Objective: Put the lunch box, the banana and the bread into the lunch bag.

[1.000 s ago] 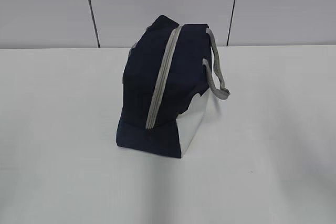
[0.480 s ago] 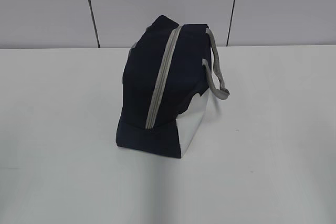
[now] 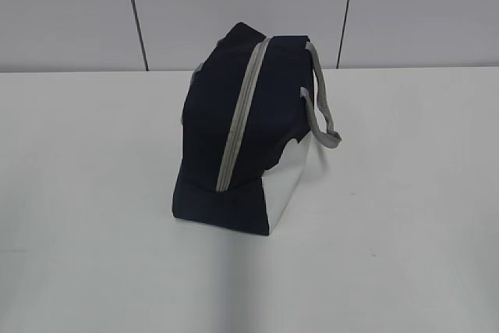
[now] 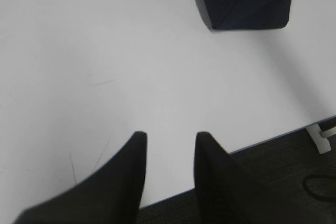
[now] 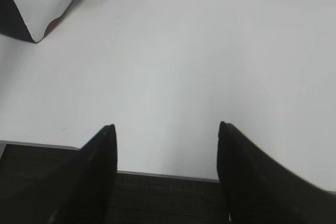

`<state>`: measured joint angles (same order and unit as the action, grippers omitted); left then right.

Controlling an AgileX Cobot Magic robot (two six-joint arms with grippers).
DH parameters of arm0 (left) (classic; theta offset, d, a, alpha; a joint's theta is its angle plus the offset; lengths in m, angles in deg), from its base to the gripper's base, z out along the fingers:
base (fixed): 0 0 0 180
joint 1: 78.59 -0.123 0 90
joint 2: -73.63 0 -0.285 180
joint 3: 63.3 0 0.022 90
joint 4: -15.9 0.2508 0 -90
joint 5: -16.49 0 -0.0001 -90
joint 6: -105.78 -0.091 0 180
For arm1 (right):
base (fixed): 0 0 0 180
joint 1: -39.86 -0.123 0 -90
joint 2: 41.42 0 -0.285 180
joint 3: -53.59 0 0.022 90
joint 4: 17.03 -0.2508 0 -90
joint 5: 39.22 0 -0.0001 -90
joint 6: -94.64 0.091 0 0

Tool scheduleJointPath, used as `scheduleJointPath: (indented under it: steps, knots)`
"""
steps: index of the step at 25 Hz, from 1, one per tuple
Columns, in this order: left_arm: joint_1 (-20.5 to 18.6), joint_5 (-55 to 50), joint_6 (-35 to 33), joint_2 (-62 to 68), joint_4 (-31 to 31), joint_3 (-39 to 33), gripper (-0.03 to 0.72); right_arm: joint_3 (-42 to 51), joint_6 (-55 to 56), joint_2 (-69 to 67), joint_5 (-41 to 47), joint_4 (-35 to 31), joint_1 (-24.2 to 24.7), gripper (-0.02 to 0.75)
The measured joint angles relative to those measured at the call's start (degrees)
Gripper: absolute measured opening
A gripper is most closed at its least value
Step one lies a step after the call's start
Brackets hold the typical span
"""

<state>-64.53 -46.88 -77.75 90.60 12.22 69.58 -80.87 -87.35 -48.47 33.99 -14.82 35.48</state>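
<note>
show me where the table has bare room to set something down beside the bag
The white table is bare on both sides of the navy blue fabric lunch bag, left to the table's edge and right past the grey strap handles, and also in front, towards the camera. Behind the bag only a narrow strip runs to the wall. The bag's own spot is the sole crowded patch.

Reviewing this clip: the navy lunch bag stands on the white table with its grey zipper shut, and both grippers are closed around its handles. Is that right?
Not quite. The lunch bag stands zipped on the table, but neither gripper holds it. The wrist views show the left gripper and right gripper open and empty near the table's edge, away from the handles.
</note>
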Motion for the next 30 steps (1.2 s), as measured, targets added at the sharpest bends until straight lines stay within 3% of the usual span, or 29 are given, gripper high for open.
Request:
scheduleJointPath:
  steps: [6, 11, 25, 30]
  knots:
    - [0.0, 0.0, 0.0, 0.0, 0.0, 0.0, 0.238, 0.3, 0.0, 0.4, -0.4, 0.2, 0.1, 0.446]
    - [0.0, 0.0, 0.0, 0.0, 0.0, 0.0, 0.238, 2.6, 0.0, 0.4, -6.6, 0.2, 0.1, 0.445]
    - [0.0, 0.0, 0.0, 0.0, 0.0, 0.0, 0.237, 2.8, 0.0, 0.4, -7.6, 0.3, 0.1, 0.445]
    - [-3.7, 0.0, 0.0, -3.7, 0.0, 0.0, 0.236, 2.8, 0.0, 0.4, -7.6, 0.3, 0.1, 0.444]
